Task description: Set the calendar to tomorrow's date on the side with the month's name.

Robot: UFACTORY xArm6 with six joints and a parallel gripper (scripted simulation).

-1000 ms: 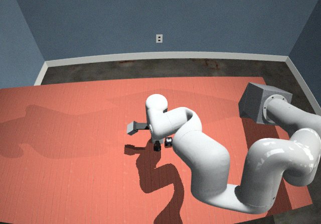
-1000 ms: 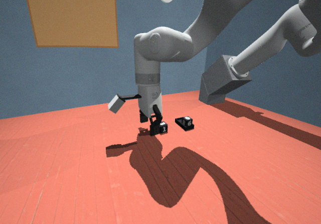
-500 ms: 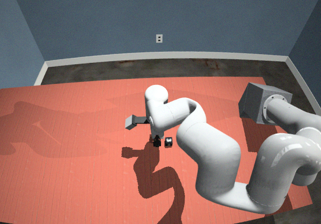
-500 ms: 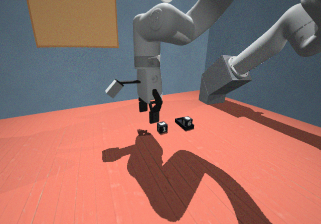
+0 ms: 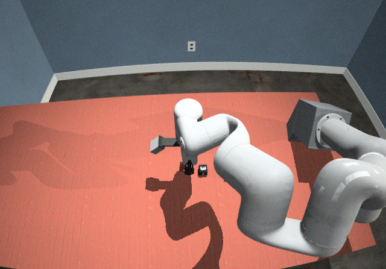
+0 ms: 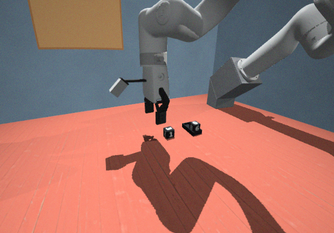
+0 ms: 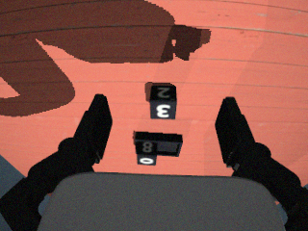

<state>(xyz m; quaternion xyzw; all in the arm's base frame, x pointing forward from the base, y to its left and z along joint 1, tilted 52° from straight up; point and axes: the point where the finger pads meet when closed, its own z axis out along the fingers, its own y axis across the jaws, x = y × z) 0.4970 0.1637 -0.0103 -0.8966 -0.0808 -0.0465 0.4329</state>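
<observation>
The loose black cube stands flat on the table outside the tray. Its top shows 3; one side shows 1 in the exterior view and another shows 2 in the wrist view. The black tray lies behind it, mostly hidden by the arm in the top view. A second cube stands in one end, 0 on top, 6 and 8 on sides; the other end is empty. No month name is readable. My gripper is open and empty, above the table beside the loose cube.
The arm's grey base block stands at the right on the red table. The arm's links pass over the tray side in the top view. A grey box on a bracket juts out from the wrist.
</observation>
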